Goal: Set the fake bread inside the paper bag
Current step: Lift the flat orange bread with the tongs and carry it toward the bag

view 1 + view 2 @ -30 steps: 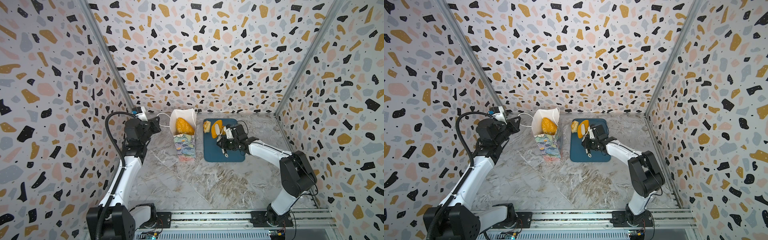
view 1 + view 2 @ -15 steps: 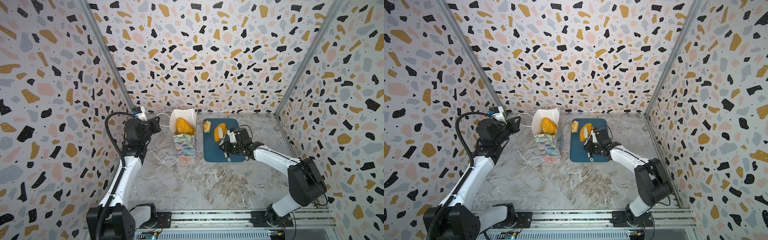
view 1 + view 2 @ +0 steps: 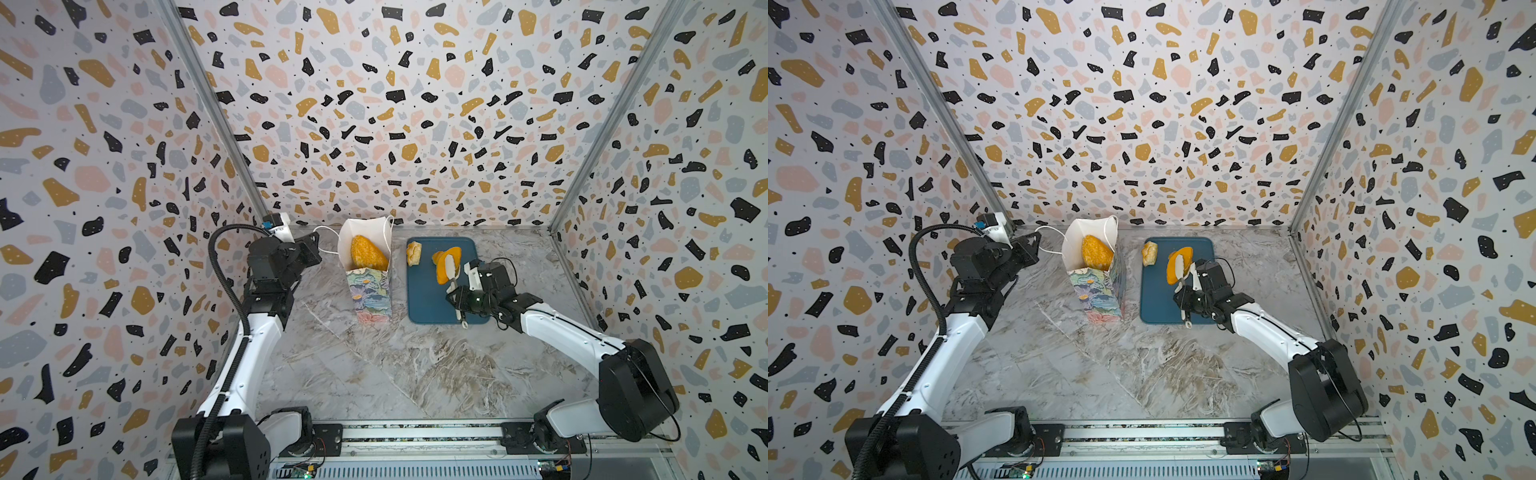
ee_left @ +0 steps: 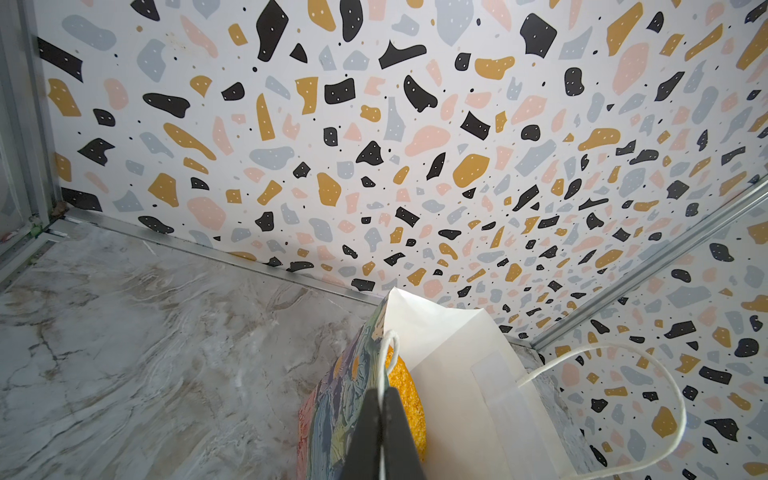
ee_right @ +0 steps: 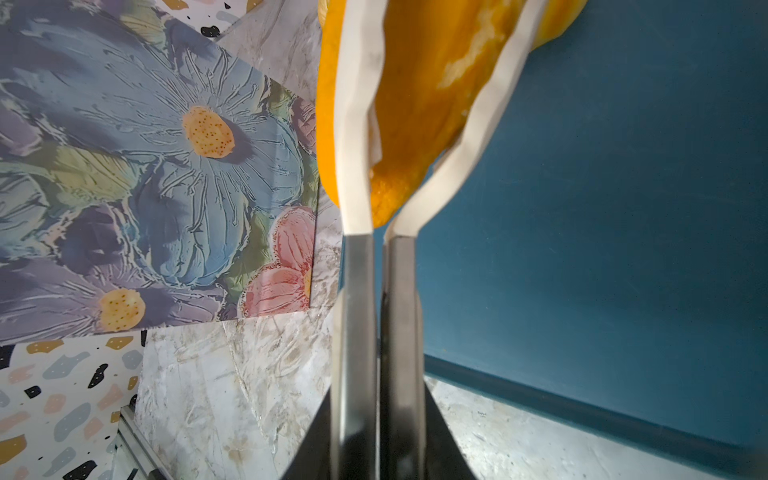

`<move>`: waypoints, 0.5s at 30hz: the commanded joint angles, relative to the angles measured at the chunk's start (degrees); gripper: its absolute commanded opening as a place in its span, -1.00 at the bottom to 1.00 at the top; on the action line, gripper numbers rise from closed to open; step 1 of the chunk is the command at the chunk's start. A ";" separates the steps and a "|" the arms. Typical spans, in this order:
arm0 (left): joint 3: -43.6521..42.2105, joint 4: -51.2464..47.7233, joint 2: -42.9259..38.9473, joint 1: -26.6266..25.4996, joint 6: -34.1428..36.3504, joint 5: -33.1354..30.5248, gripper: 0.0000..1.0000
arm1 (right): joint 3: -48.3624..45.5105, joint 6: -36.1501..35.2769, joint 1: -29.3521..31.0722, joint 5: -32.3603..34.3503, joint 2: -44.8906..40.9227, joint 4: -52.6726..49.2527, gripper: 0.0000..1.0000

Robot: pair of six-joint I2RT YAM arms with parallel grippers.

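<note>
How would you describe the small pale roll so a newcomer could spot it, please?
Find the dark-blue tray right of the flowered paper bag. At its far corner nearest the bag sits a small roll. It is pale tan, ridged and free, unlike the smooth orange bread gripped in white tongs beside it.

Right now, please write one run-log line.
left gripper: shut on cord handle | right gripper: tongs clamping orange bread | seeded loaf: in paper bag

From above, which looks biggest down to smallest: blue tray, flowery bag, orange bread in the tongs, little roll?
In a top view:
1. tray
2. bag (close; it stands nearer the camera, so unsure)
3. orange bread
4. roll
</note>
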 commanded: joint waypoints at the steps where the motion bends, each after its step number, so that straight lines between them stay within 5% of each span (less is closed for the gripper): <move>1: -0.54 2.31 -1.24 -0.10 -0.17 0.70 -1.00 | 0.41 0.92 0.13 1.10 -4.06 1.93 -0.47; 15: -0.87 3.03 -1.38 -0.13 -0.83 0.90 -1.00 | -0.03 -0.61 0.22 3.93 -12.91 -2.93 -0.48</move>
